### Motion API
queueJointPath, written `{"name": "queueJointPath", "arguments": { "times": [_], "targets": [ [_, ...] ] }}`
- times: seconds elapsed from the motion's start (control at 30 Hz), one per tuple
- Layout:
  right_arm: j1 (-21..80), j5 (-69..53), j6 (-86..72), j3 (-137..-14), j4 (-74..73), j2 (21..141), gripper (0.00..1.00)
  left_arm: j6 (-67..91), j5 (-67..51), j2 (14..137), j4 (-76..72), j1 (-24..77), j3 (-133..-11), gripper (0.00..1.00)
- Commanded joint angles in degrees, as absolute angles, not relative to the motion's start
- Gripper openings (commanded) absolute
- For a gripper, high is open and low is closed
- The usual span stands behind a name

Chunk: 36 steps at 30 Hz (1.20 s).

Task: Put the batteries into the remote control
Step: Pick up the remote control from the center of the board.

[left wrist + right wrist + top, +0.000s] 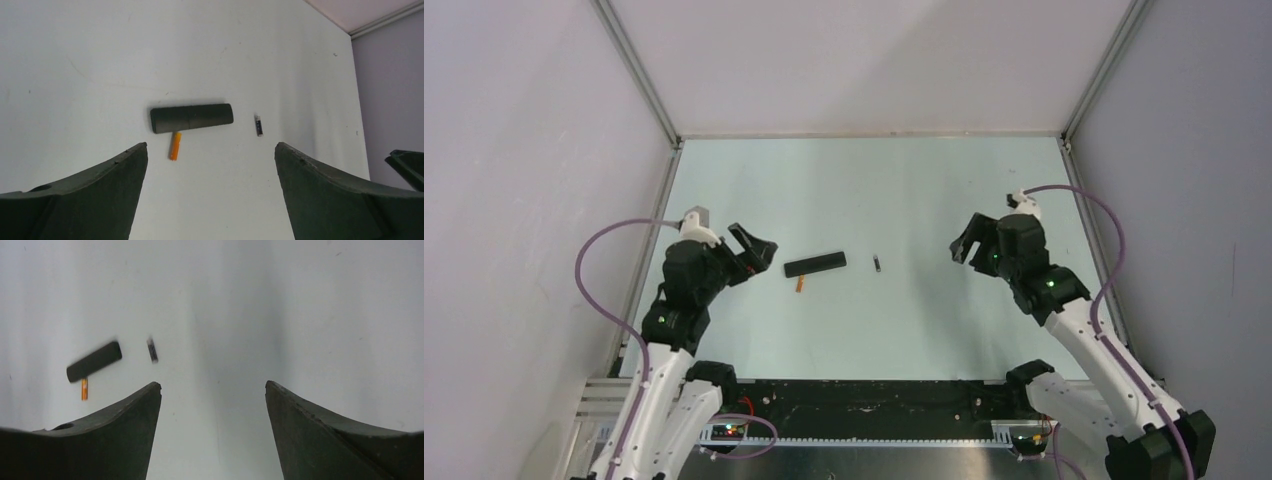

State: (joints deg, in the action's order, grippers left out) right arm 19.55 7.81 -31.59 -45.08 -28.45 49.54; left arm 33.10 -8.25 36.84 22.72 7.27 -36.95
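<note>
The remote control (815, 265) is lying on the bench (904, 180), its long axis running arm to arm, with the orange battery (800, 285) by its left end and the dark battery (877, 264) just off its right end. The left jaws and the right jaws are both gaping wide and empty, and the left jaws are hanging much nearer the remote control.

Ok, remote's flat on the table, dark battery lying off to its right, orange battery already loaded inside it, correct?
Not quite. The orange battery is not loaded: it lies outside, by the near edge of the remote, as the left wrist view shows. The dark battery does lie apart, to its right.
</note>
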Motion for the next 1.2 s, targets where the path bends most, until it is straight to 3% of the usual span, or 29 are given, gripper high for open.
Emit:
{"name": "queueJointPath", "arguments": {
  "times": [0.0, 0.2, 0.47, 0.7, 0.8, 0.93, 1.17],
  "targets": [
    [25.3, 10.1, -35.1, -44.5, -25.3, 52.2, 0.8, 42.0, -5.0, 34.4, 21.9, 6.9, -31.3, 1.0],
    [33.4, 10.2, -38.3, -44.5, -18.4, 58.4, 0.83, 47.0, -2.1, 42.7, 21.4, 6.9, -29.3, 1.0],
    [43.8, 12.3, -42.5, -44.9, -12.0, 67.6, 0.81, 46.3, -2.6, 57.2, 13.0, 6.9, -31.9, 1.0],
    [50.4, 16.2, -51.1, -47.1, -8.5, 75.9, 0.75, 39.9, -0.4, 71.9, 9.2, 6.9, -43.6, 0.99],
    [53.2, 18.4, -56.9, -47.2, -7.5, 79.1, 0.72, 38.2, -6.3, 78.9, 3.8, 7.7, -46.1, 0.91],
    [55.6, 21.0, -58.6, -47.4, -8.2, 79.8, 0.7, 30.5, -7.2, 87.4, 3.5, 13.0, -50.1, 0.87],
    [55.8, 25.1, -58.9, -47.4, -17.5, 74.6, 0.74, 10.2, -6.3, 90.3, 7.4, 20.1, -55.6, 0.95]
  ]
}}
